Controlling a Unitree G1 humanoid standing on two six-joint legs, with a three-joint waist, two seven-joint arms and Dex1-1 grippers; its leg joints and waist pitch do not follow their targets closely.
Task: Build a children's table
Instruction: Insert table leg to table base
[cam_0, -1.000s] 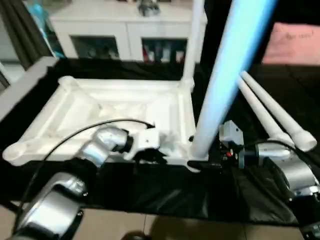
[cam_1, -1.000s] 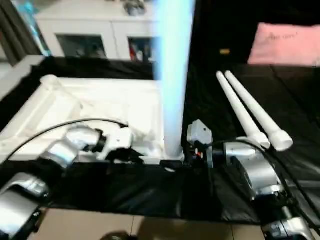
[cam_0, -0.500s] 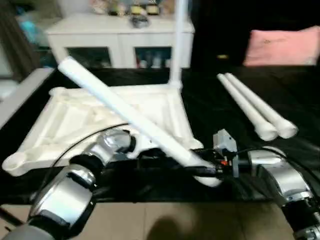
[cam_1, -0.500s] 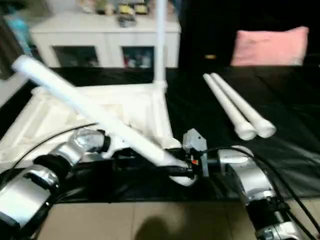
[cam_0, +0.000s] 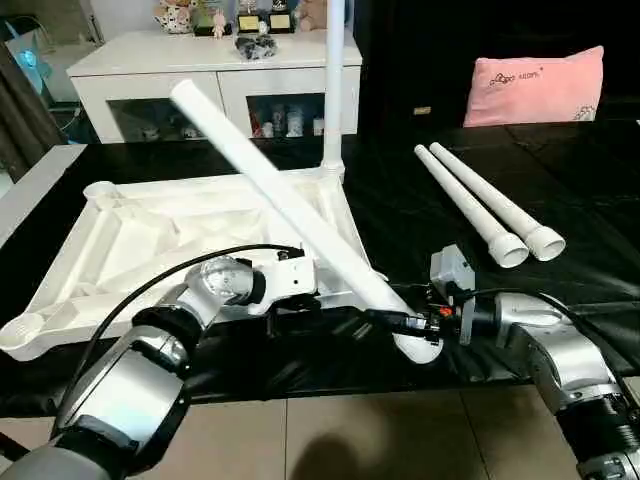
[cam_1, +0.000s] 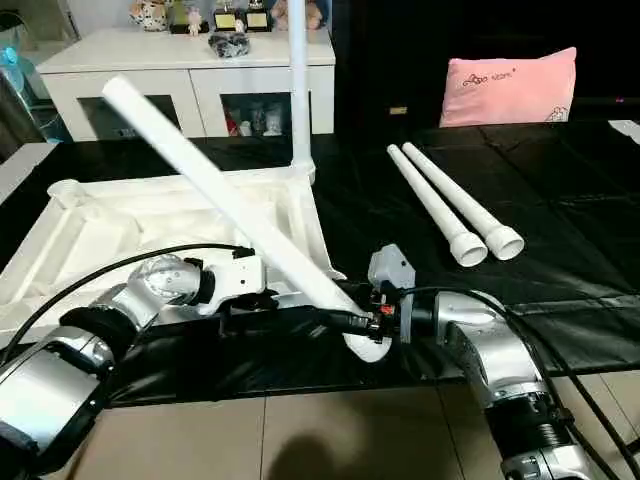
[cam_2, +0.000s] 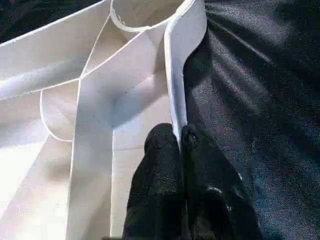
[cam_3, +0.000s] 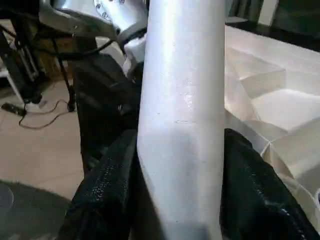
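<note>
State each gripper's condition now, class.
Left gripper: shut on the tabletop rim.
Right gripper: shut on the tilted leg.

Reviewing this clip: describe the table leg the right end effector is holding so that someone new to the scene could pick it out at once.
Start at the upside-down white tabletop on the black cloth. At its near right corner, the right end effector grips a white leg near its wide end. It slants up and leftward across the tabletop, unlike the upright leg at the far corner and the two legs lying flat.
</note>
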